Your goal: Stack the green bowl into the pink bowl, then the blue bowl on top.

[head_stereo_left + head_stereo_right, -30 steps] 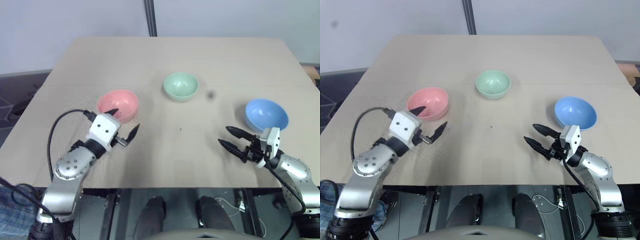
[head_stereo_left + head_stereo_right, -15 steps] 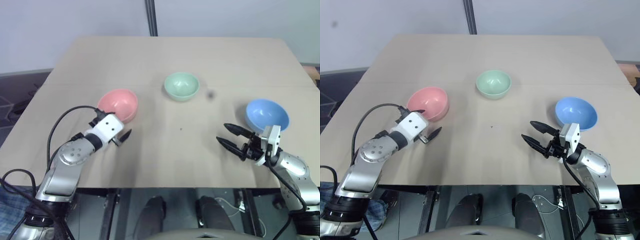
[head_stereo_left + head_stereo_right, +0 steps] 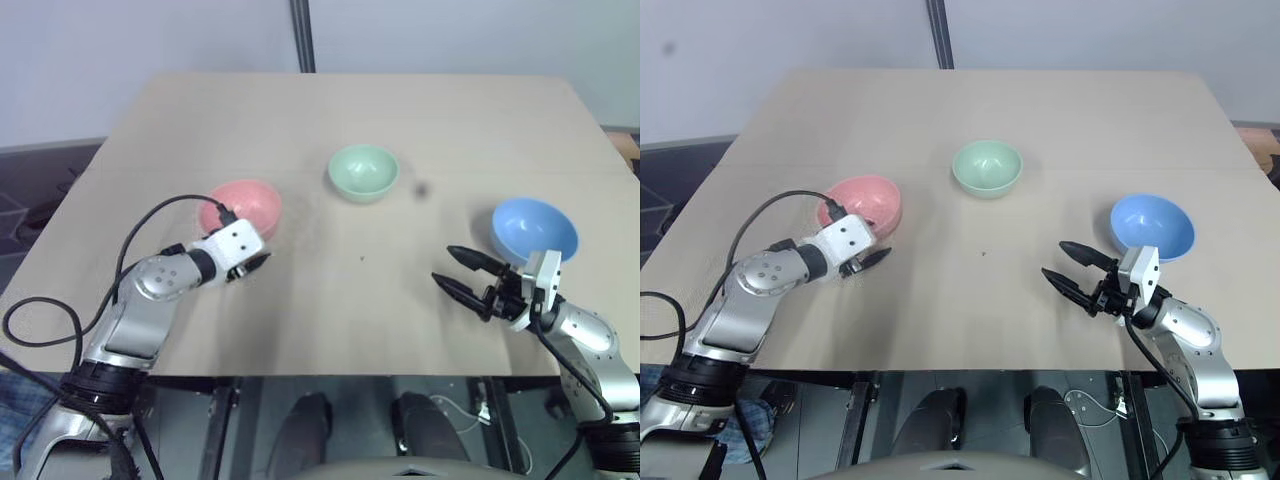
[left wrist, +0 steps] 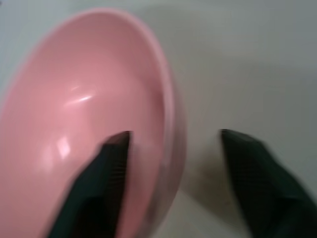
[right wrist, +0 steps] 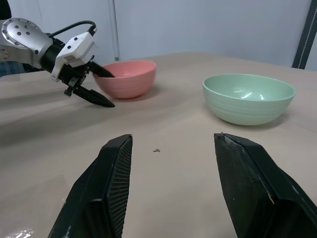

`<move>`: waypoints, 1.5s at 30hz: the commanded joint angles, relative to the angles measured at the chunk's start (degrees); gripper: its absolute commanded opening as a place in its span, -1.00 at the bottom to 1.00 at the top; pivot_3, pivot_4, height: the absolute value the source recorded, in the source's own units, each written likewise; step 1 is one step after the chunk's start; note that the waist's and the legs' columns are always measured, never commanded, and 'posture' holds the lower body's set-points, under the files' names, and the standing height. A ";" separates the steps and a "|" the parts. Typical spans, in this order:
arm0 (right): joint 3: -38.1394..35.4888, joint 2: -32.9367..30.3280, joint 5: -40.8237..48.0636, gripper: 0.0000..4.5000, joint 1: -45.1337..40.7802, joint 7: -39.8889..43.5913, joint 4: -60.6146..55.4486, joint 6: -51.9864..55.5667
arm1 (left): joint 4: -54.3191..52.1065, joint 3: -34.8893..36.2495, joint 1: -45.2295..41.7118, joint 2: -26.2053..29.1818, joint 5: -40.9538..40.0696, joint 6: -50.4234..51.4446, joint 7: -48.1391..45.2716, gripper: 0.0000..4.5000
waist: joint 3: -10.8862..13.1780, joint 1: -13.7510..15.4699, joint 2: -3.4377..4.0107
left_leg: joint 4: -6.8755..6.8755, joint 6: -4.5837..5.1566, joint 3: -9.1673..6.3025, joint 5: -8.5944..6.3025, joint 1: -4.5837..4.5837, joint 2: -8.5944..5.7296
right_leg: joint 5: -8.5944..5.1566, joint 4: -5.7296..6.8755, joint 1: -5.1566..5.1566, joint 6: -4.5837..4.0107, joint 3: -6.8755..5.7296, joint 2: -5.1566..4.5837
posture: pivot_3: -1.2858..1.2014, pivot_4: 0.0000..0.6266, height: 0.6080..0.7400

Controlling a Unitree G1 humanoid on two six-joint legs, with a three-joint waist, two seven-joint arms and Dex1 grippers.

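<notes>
Straddling the pink bowl [image 4: 89, 124] rim, left end effector [image 5: 94, 87], seemingly unclosed.

L hand [image 3: 862, 250] now astride pink bowl [image 3: 872, 199] rim

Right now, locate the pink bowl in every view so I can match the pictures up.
Left eye view: the pink bowl lies left of centre, beside the left gripper.
Right eye view: left of centre again, at that gripper.
Left wrist view: close up, one finger inside the rim, the other outside.
Right wrist view: far across the table, left of the green bowl.
Shared landmark: the left gripper straddling its rim.
</notes>
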 commanded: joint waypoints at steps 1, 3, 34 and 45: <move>-0.81 -0.34 0.26 0.23 -0.12 -0.35 -2.62 -1.06 | 1.46 -0.98 -1.32 0.86 1.01 -1.41 -1.43 -0.69 | 0.00 -0.02 0.00 | 0.00 0.00 0.00 0.00 0.00 0.00 | 0.00 0.00 0.00 0.00 0.00 0.00 | 0.03 -0.52 1.00; -0.89 -0.43 0.27 0.23 -0.18 -0.43 -2.62 -1.00 | 2.18 -1.46 -2.22 0.91 1.35 -2.20 -2.06 -0.99 | -0.02 0.07 0.05 | 0.01 0.00 -0.04 0.00 0.01 0.00 | 0.00 0.00 0.02 0.00 -0.03 0.00 | 0.03 -0.52 1.00; -1.01 -0.54 -0.78 0.23 0.02 -2.58 -3.21 -1.59 | -2.35 -18.66 -18.12 -7.08 -3.24 -14.77 -29.75 0.14 | 0.04 -0.18 0.01 | 0.12 0.01 -0.03 0.00 -0.11 -0.01 | 0.00 0.03 -0.02 0.01 -0.01 0.05 | 0.03 -0.52 1.00; -1.32 -1.16 -0.66 0.23 -0.75 -2.32 -2.49 -1.43 | -6.25 -4.32 -12.52 -6.54 -16.34 -1.95 -24.96 0.77 | 0.06 -0.31 0.03 | 0.12 0.01 -0.04 0.00 -0.09 0.02 | 0.00 0.06 -0.02 0.01 -0.02 0.06 | 0.03 -0.52 1.00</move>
